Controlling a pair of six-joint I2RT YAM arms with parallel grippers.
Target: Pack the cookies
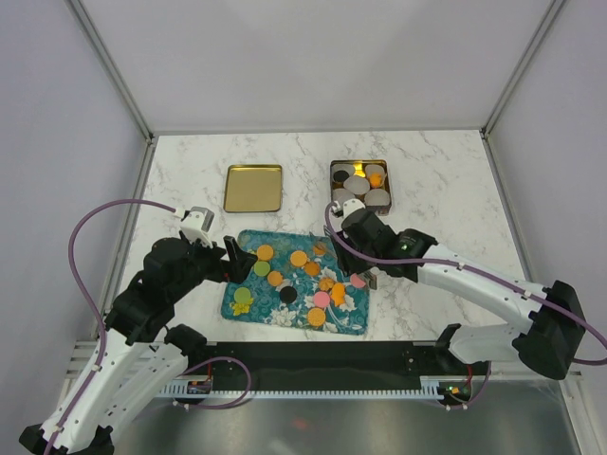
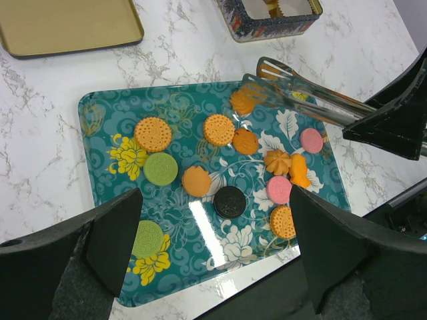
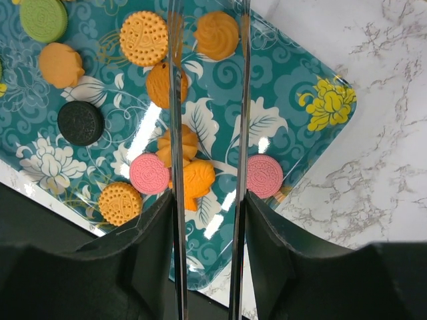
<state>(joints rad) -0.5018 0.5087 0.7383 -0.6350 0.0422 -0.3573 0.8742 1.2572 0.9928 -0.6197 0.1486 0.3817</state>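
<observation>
Teal tray [image 2: 100, 120], near centre, holds most cookies [image 2: 153, 133]: orange, green, pink, one black. Tin [image 1: 334, 186], far right, holds paper cups [image 1: 377, 198] with at least one orange and one dark cookie; its near edge is hidden by the right arm. Left gripper [image 1: 230, 256] has fingers apart at the tray's left edge; right gripper [image 3: 208, 223] is clamped on tongs [image 3: 177, 100], whose tips are cut off in the wrist view.

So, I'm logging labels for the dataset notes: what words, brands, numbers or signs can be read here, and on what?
No text can be read in any view.
On the black cookie: embossed relief, too small to read as letters.
On the pink cookies and the green cookie: stamped patterns only, no legible letters.
On the tray, tin, gold lid and tongs: no lettering visible.
</observation>
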